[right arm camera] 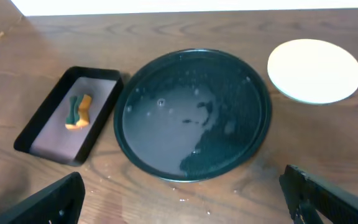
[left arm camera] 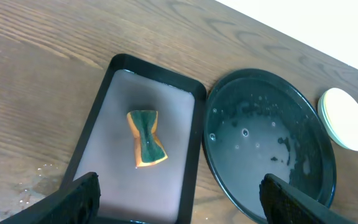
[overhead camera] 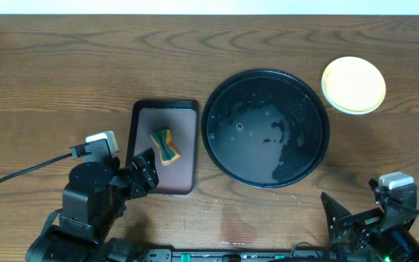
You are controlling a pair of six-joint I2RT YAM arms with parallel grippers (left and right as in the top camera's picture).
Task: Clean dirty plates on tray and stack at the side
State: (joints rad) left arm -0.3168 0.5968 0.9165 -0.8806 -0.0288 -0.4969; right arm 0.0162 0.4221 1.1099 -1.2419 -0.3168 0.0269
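From overhead, the round black tray (overhead camera: 265, 127) is seen at the middle of the wooden table (overhead camera: 49, 87), its floor wet with a film of water and scattered droplets. The plates (overhead camera: 353, 85) are stacked on the table just beside the tray's far right rim, with a pale yellow one on top; how many lie beneath cannot be told. A smaller dark rectangular tray (overhead camera: 140, 145) lies just left of the black one, and a green and orange sponge (overhead camera: 165, 145) rests in it. The left gripper (overhead camera: 141, 173) is held over the near end of that small tray. In the left wrist view, the left gripper's fingers (left arm camera: 82, 196) are seen spread wide with nothing between them. The sponge lies in the small tray ahead, and the layered rims of the plates show at the right edge. In the right wrist view, the right gripper (right arm camera: 182, 176) is likewise released, its fingers (right arm camera: 61, 199) standing far apart and empty. The black tray lies ahead of them, with the plates on the table to its far right.
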